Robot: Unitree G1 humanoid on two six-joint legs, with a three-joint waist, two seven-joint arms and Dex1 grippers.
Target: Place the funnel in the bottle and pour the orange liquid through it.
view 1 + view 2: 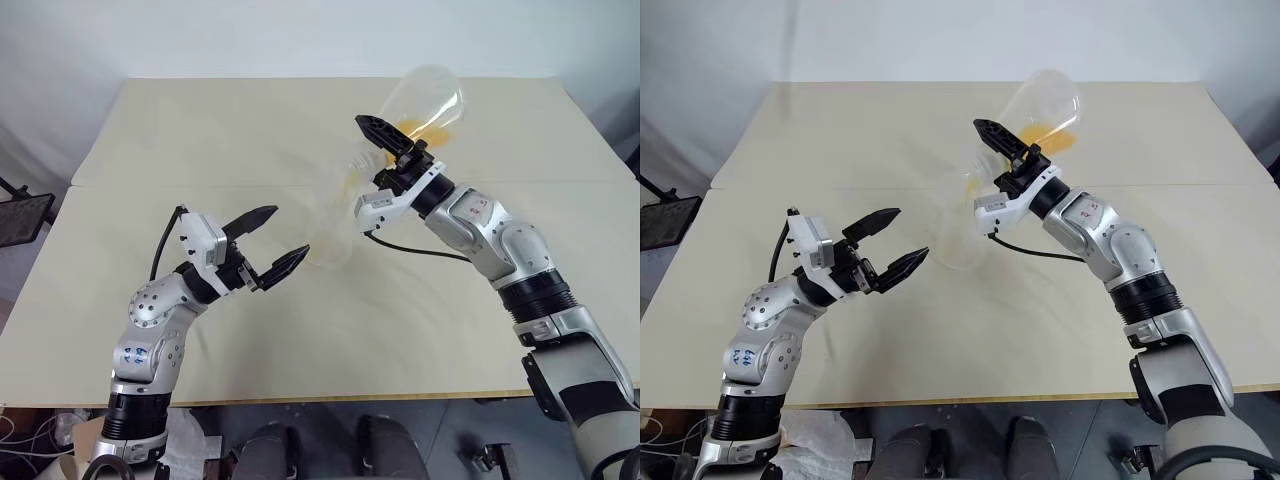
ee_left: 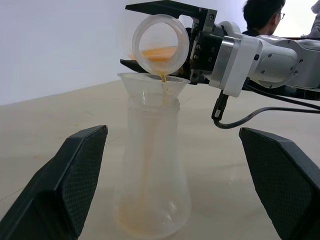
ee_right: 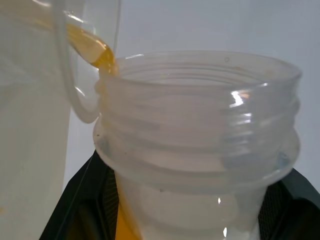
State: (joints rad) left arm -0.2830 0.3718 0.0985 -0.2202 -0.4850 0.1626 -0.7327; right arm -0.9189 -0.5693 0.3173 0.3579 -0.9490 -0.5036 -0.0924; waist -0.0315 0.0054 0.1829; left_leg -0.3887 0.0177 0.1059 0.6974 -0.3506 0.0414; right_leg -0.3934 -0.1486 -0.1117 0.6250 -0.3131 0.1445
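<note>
My right gripper (image 1: 383, 152) is shut on the neck of a clear conical flask (image 1: 427, 97) and holds it tilted, mouth down toward the left. Orange liquid (image 2: 159, 52) pools at the flask's lip and runs as a thin stream into the funnel (image 2: 150, 83). The funnel sits in the mouth of the bottle (image 2: 152, 170), which stands upright on the table with orange streaks inside and a little at its base. Just short of the bottle, my left gripper (image 1: 290, 232) is open with one finger on each side, touching nothing.
Both arms reach over a pale beige table (image 1: 200, 130) whose seam crosses the middle. A person (image 2: 262, 15) sits beyond the table's far side in the left wrist view. A black cable (image 1: 410, 248) hangs under the right wrist.
</note>
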